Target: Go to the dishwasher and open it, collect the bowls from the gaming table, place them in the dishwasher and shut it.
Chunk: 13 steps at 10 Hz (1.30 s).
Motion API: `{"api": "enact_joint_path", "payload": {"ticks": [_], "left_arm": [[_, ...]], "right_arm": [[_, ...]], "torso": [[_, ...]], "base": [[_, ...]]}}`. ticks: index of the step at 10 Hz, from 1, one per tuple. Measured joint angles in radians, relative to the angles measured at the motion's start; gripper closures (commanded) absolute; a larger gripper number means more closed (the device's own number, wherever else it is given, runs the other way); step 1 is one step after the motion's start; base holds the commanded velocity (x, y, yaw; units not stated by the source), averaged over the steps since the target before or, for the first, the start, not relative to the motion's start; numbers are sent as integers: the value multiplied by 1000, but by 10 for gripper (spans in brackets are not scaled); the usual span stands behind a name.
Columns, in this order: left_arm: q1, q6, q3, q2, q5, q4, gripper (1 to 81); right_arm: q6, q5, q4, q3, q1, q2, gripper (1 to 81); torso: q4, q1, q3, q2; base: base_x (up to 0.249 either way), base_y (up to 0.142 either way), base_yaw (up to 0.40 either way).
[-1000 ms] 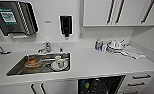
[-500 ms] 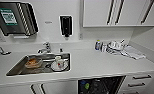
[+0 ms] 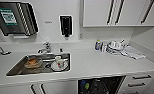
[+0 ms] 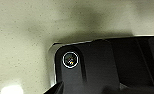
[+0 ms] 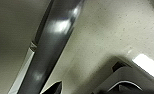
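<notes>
The dishwasher [image 3: 101,86] stands open under the white counter [image 3: 98,63], low in the head view, with its dark inside and racks showing. At the left of that dark inside sit a lime green bowl [image 3: 87,86] and, just behind it, a blue bowl [image 3: 82,82], both small and blurred. The gaming table is out of view. The left wrist view looks at a dark robot plate [image 4: 98,67] over speckled pale floor [image 4: 23,37]. The right wrist view has a dark robot bar [image 5: 50,42] crossing the same kind of floor.
A steel sink [image 3: 40,65] with a cup, plate and brownish dish lies left of the dishwasher, a tap [image 3: 46,46] behind it. Bottles and papers [image 3: 116,47] clutter the counter's right. White drawers [image 3: 141,81] stand right of the dishwasher, cupboard doors left of it; wall cabinets [image 3: 118,12] and dispensers [image 3: 66,25] hang above.
</notes>
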Motion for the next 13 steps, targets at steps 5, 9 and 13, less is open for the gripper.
{"api": "enact_joint_path", "payload": {"ticks": [5, 9, 13], "left_arm": [[8, 0, 0, -10, -5, 0, 10], [16, 0, -1, -11, -7, 0, 10], [16, 0, -1, -11, -6, 0, 10]], "right_arm": [[21, 74, 11, 29, -4, 11, 10], [28, 111, 11, 51, 58, 15, 10], [32, 142, 9, 131, 220, -19, 10]], "torso": [[0, 0, 0, 0], [0, 0, 0, 0], [0, 0, 0, 0]], "base": [[0, 0, 0], [0, 0, 0], [0, 0, 0]]}}
